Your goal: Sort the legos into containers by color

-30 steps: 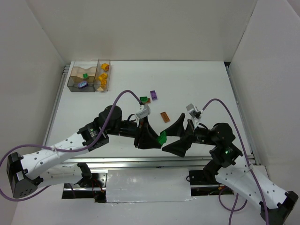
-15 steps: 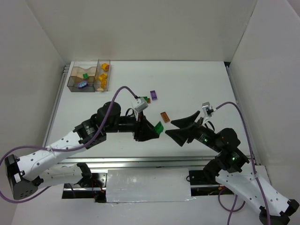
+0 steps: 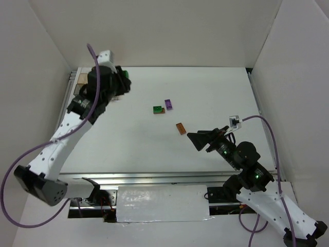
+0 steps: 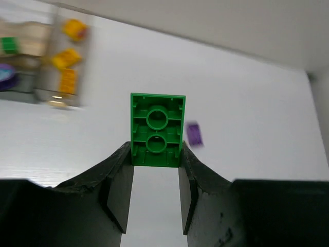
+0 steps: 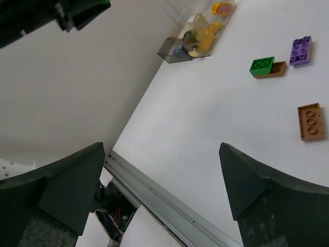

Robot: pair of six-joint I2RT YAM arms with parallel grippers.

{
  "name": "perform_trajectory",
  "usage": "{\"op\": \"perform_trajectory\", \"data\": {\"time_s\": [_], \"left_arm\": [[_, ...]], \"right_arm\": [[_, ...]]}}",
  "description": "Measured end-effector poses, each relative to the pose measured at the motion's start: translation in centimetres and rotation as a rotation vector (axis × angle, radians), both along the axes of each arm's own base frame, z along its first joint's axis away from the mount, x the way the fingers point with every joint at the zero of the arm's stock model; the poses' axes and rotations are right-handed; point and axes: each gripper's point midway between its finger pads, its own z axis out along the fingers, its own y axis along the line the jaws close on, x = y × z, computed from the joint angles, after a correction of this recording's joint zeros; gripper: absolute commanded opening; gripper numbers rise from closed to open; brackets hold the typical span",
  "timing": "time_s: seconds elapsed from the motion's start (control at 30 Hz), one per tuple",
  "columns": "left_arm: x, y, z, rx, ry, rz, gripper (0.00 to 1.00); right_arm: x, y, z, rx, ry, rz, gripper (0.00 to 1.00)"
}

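1. The right gripper [image 5: 162, 154] is up off the table [image 5: 205, 118] near the front edge. Its jaws are spread wide with nothing between them.
2. Just past it a brown brick [image 5: 311, 121] lies flat on its own.
3. Further in, a loose green brick [image 5: 262, 66] touches a second brown piece [image 5: 279, 69] that pokes out beside it. A purple brick [image 5: 300, 50] lies near them but apart.
4. At the far left the left gripper [image 4: 155, 154] is raised, jaws clamped on the lower end of a green brick [image 4: 157, 128]. The brick's hollow underside faces the wrist camera.
5. The bins [image 5: 167, 50] stand at the far left corner, largely hidden under that arm in the top view.
6. The narrow bin holds yellow bricks [image 5: 209, 33]. The wide one holds a green piece [image 4: 7, 45] and a purple-blue piece [image 4: 5, 77], both blurred.
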Motion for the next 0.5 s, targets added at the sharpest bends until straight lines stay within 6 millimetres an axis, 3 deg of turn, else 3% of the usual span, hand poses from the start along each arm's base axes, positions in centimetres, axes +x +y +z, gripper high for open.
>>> {"op": "perform_trajectory", "data": {"time_s": [0.13,0.23,0.33,0.37,0.5], "left_arm": [[7.5,10.3,-1.6,-0.055,0.061,0.42,0.0],[11.3,16.5,-4.3,-0.11,0.101,0.65,0.0],[14.9,19.5,-6.8,-0.155,0.144,0.761,0.0],[17.5,20.7,-7.8,-0.176,0.151,0.799,0.0],[22.6,22.9,-11.1,-0.227,0.156,0.868,0.0]], "right_arm": [[-0.2,0.3,-1.0,-0.008,0.028,0.019,1.0],[-0.6,0.7,-1.2,-0.008,0.037,0.05,1.0],[-1.1,1.1,-1.5,-0.01,0.043,0.082,1.0],[-1.2,1.2,-1.6,-0.011,0.045,0.094,1.0],[-1.5,1.9,-2.0,-0.018,0.06,0.134,1.0]]}}
